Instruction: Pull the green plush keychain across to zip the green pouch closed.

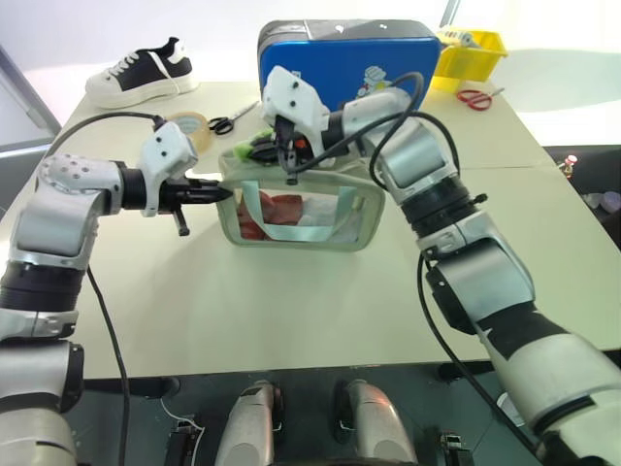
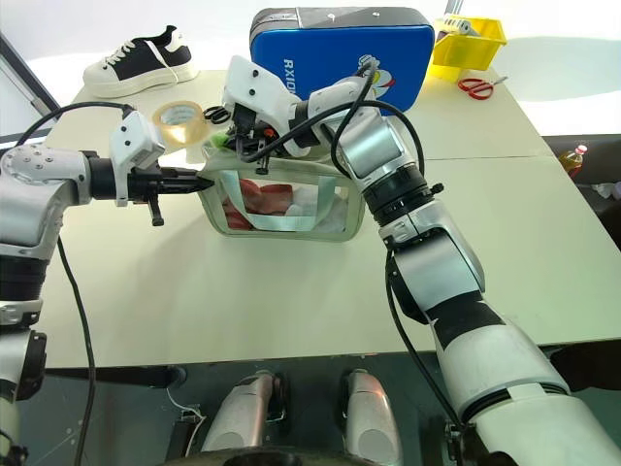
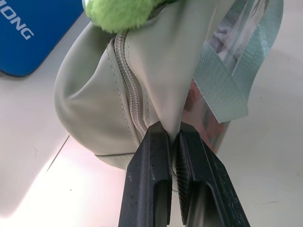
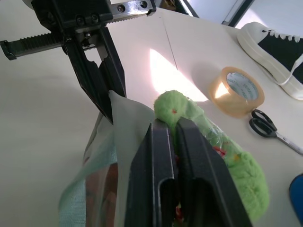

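Green plush keychain point(image 4: 208, 137) – partly hidden behind the right end effector point(image 4: 173, 130), ring and zipper pull not visible. Green pouch point(image 3: 94, 94) cut off by the frame, its zipper runs out of sight under the left end effector point(image 3: 173, 137). Contents behind the clear window – red-white, too blurred to identify. Blue case point(image 1: 349, 63) lettering cropped.

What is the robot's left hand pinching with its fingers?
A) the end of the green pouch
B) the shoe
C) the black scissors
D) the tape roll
A: the left fingers are shut on a fold at the end of the green pouch.
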Controlling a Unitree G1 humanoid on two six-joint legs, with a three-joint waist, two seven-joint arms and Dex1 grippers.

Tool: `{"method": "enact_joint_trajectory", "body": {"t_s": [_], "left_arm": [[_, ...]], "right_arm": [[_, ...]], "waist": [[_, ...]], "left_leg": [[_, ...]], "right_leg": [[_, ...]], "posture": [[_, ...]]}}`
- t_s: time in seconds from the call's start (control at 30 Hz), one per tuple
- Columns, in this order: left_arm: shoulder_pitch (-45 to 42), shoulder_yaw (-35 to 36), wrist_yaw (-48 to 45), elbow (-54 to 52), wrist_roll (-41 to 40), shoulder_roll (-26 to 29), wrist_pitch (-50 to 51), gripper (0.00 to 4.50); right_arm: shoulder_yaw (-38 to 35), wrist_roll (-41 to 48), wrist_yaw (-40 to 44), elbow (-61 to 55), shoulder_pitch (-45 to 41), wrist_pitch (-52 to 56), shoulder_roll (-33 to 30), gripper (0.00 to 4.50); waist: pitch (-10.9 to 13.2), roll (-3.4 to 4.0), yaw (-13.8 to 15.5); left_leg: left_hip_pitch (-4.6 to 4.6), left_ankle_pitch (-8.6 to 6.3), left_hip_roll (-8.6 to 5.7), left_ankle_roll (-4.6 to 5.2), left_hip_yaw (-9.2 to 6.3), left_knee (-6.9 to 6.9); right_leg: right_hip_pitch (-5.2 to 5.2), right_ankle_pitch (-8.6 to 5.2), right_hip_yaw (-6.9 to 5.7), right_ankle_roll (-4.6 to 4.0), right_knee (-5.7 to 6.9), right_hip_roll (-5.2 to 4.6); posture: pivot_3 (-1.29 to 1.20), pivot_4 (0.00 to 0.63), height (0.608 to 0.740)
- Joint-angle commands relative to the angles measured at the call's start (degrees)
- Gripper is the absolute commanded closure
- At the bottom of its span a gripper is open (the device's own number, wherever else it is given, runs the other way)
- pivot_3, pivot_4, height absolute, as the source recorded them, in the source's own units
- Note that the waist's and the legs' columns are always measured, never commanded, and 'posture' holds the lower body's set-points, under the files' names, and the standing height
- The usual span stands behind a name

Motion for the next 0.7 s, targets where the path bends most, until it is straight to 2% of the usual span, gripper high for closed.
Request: {"method": "enact_joint_trajectory", "body": {"t_s": [0.03,0.37,0.57,0.7], "left_arm": [[-0.7,1.1,0.2,-1.0,-0.1,0.1,-0.8,4.5],[0.7,1.3,0.4,-1.7,-0.5,-0.3,-0.1,4.5],[0.6,1.1,0.6,-2.2,-0.8,-0.4,0.8,4.5],[0.3,1.1,0.5,-1.9,-0.6,-0.2,0.8,4.5]], "right_arm": [[-4.0,0.8,-1.2,-6.0,0.0,2.8,-4.2,4.46],[-12.1,-1.3,-8.9,-21.5,10.1,14.2,-21.8,4.46],[-15.9,-3.1,-16.8,-27.0,19.2,17.9,-27.3,4.46],[-18.6,-2.7,-23.2,-31.1,27.0,22.1,-26.3,4.46]], "waist": [[0.0,0.0,0.1],[0.0,0.0,0.2],[0.0,0.01,0.0],[0.0,0.01,0.1]], "left_leg": [[0.0,0.0,0.0,0.0,0.0,0.0],[-0.01,-0.01,-0.02,0.01,-0.01,0.0],[0.0,-0.01,0.0,0.01,0.01,-0.02],[-0.01,-0.01,-0.01,0.01,0.01,-0.02]], "right_leg": [[0.0,0.0,0.0,0.0,0.0,0.0],[0.0,0.0,0.0,0.0,-0.04,-0.04],[-0.02,-0.01,0.01,-0.01,-0.04,-0.04],[-0.02,-0.01,0.01,-0.01,-0.05,-0.05]], "posture": [[0.0,0.15,0.74],[0.0,0.15,0.74],[0.0,0.15,0.74],[0.0,0.15,0.74]]}}
